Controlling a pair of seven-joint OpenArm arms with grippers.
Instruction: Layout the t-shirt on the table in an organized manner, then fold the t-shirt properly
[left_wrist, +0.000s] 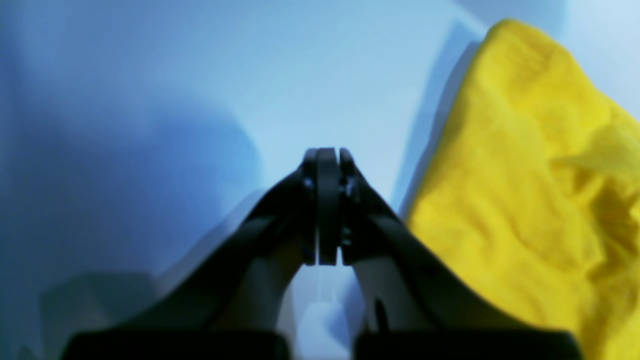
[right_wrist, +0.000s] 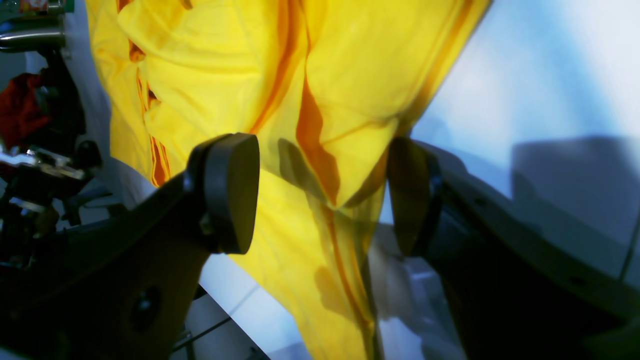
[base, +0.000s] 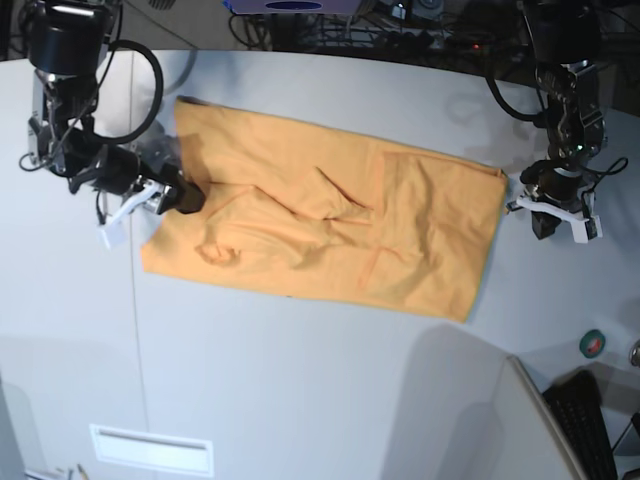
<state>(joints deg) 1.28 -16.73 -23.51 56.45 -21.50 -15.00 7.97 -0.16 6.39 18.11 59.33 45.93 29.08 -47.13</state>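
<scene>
so the t-shirt (base: 330, 225) is lying spread across the middle of the table (base: 300, 390), folded into a rough rectangle with some wrinkles and a bunched bit near its left end. right gripper (right_wrist: 325, 195) sits at that left edge, jaws wide apart with a fold of cloth between them, not pinched. left gripper (left_wrist: 327, 210) is clamped shut on nothing, just beside the shirt's other end
</scene>
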